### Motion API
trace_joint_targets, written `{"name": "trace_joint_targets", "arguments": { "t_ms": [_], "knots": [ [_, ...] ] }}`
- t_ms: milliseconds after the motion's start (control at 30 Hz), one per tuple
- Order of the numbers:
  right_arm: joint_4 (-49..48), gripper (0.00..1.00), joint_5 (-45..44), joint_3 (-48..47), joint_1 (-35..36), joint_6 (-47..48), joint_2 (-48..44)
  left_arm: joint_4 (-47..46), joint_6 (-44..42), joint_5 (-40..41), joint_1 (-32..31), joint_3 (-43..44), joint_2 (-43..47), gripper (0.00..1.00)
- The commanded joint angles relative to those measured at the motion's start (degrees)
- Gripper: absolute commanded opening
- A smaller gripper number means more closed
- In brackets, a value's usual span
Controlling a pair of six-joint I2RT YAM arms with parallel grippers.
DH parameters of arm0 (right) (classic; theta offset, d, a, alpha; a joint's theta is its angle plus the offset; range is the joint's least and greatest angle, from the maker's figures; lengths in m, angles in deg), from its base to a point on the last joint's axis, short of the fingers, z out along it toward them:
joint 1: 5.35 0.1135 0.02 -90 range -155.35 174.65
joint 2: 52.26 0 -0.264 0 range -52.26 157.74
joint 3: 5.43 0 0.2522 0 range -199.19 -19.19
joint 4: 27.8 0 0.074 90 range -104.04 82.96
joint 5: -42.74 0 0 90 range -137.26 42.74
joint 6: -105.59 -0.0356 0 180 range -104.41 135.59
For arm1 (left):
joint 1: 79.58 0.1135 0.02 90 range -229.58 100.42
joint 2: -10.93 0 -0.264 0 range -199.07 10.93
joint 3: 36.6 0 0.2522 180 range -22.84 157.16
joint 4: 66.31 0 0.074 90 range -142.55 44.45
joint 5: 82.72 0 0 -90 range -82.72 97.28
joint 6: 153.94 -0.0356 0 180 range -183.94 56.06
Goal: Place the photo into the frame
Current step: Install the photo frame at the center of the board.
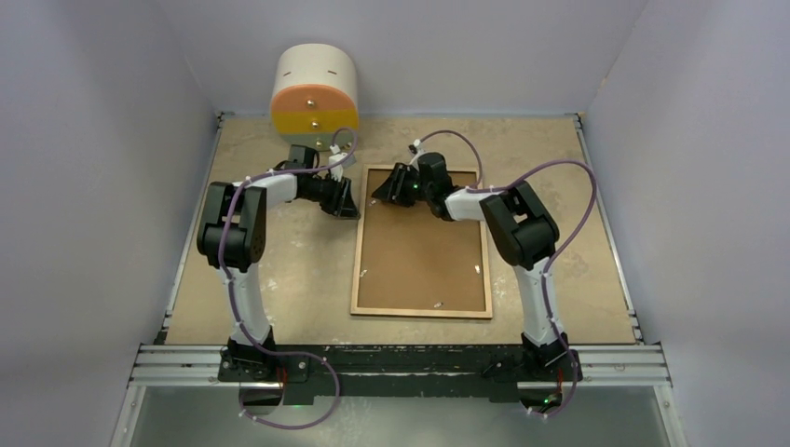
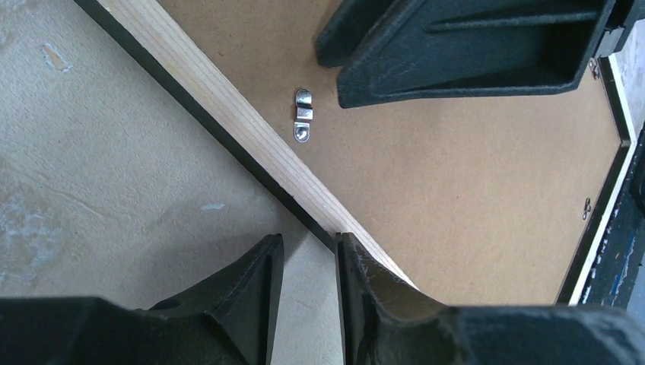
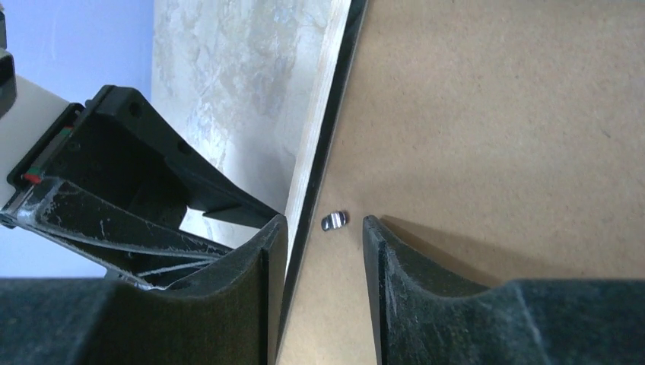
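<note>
The frame (image 1: 421, 313) lies face down on the table, its light wood back up, with the brown backing board (image 1: 424, 251) set in it. The photo is hidden. My left gripper (image 1: 352, 207) is open at the frame's far left corner; in the left wrist view (image 2: 306, 247) one finger rests at the side of the wood rail (image 2: 228, 106). My right gripper (image 1: 380, 193) is open just inside that corner; in the right wrist view (image 3: 323, 228) its fingers straddle the frame's rail (image 3: 319, 114), with a small metal clip (image 3: 335, 220) between the tips.
A white, orange and yellow drum-shaped object (image 1: 314, 90) stands at the back left. Another metal clip (image 2: 303, 115) sits on the backing board near the rail. Grey walls close in both sides. A metal rail (image 1: 401, 363) runs along the near edge.
</note>
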Motion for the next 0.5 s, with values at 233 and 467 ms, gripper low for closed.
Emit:
{"name": "trace_joint_targets", "arguments": {
  "t_ms": [233,467],
  "knots": [
    [2.83,0.42,1.99,-4.75,1.15,-0.80,3.73,-2.33,-0.55,0.19,-0.32,-1.01,-1.54,0.31],
    [1.85,0.41,2.86,-4.85,2.18,-2.68,4.92,-2.73,-0.72,0.20,-0.32,-1.12,-1.41,0.29]
  ]
}}
